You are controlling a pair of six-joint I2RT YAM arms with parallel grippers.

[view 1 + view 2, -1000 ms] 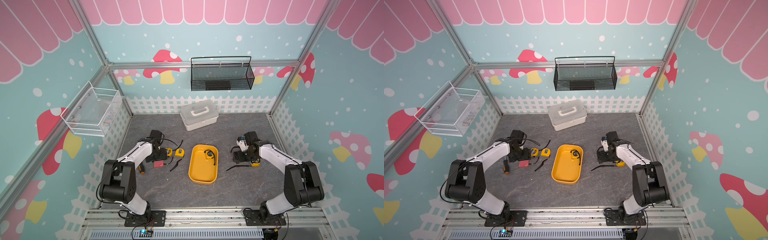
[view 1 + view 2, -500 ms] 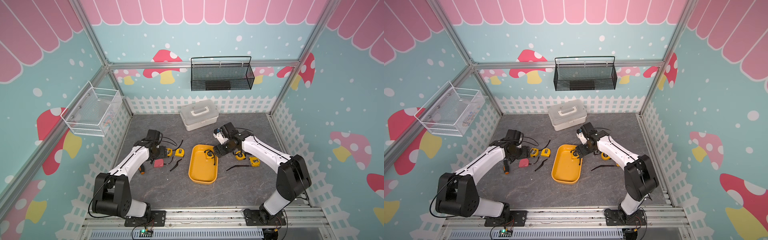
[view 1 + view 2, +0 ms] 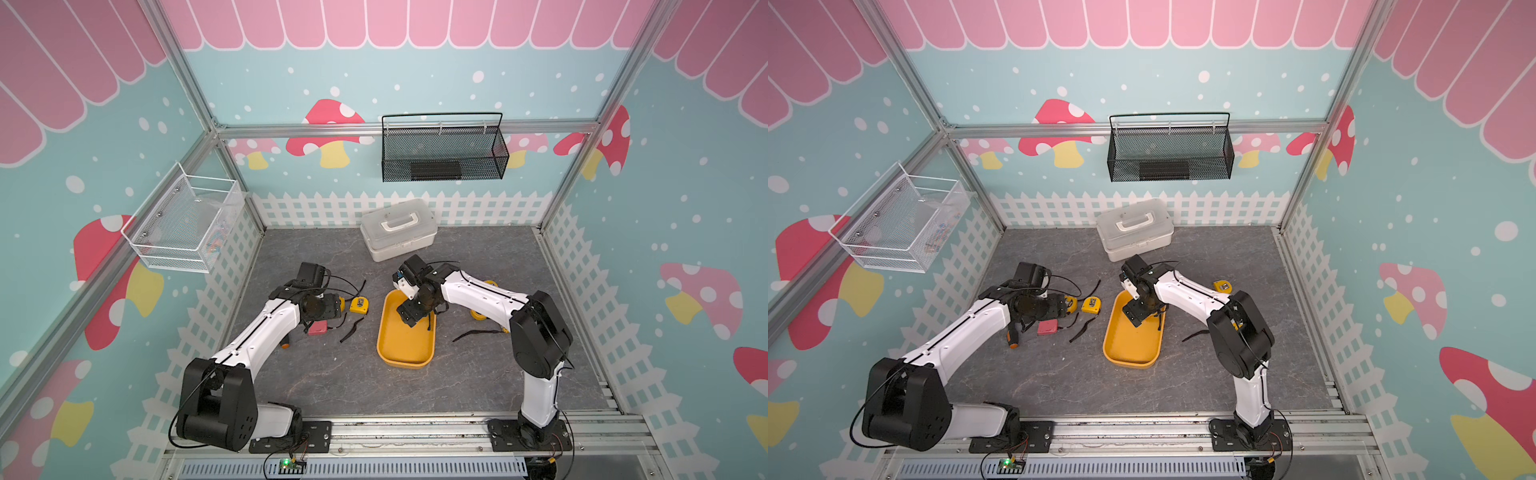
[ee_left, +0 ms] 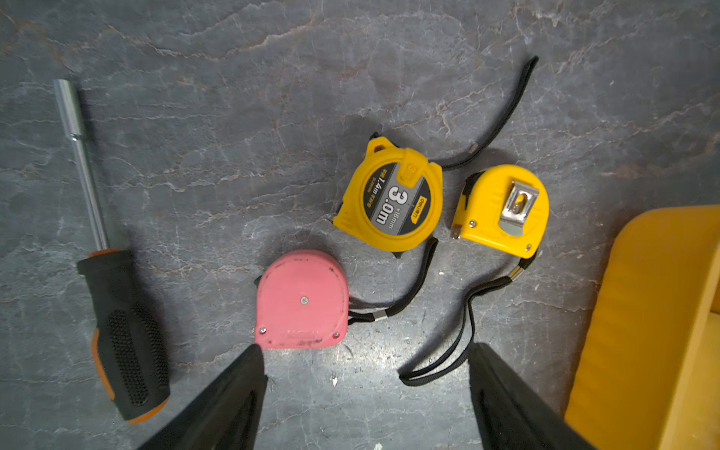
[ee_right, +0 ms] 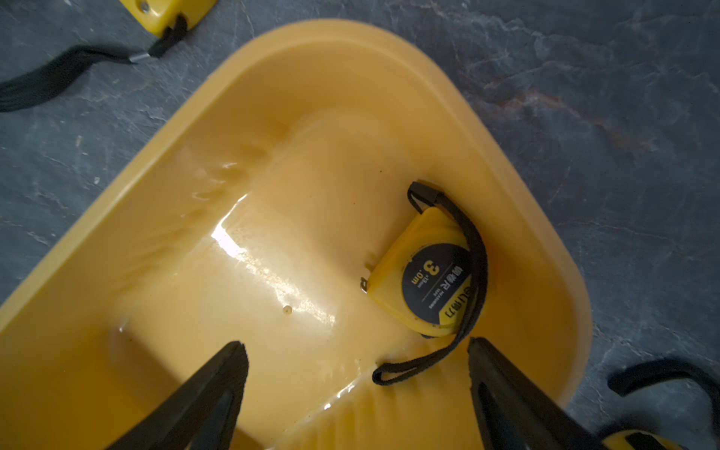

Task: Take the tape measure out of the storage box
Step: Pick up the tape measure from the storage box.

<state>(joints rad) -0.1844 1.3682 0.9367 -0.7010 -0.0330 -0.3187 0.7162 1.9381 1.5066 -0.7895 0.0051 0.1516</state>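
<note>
The storage box [image 3: 405, 345] is an orange-yellow tub in mid-floor in both top views. A yellow tape measure [image 5: 426, 280] with a black dial and black wrist strap lies inside it, against the wall near a rounded corner. My right gripper [image 5: 354, 346] hangs open over the box's far end [image 3: 1133, 309]. The tape measure sits just ahead of one of its fingertips [image 5: 479, 350], untouched. In both top views the gripper hides the tape measure. My left gripper [image 4: 364, 350] is open above the tape measures left of the box, holding nothing.
Left of the box lie a pink tape measure [image 4: 302, 300], two yellow ones [image 4: 393, 198] [image 4: 502, 210] and a screwdriver [image 4: 117, 311]. More yellow tape measures [image 3: 478, 313] lie right of the box. A white lidded case [image 3: 398, 228] stands behind it.
My right arm has swung left from the floor right of the box to above the box's far end. The left arm's elbow has drawn back while its gripper stays by the loose tape measures.
</note>
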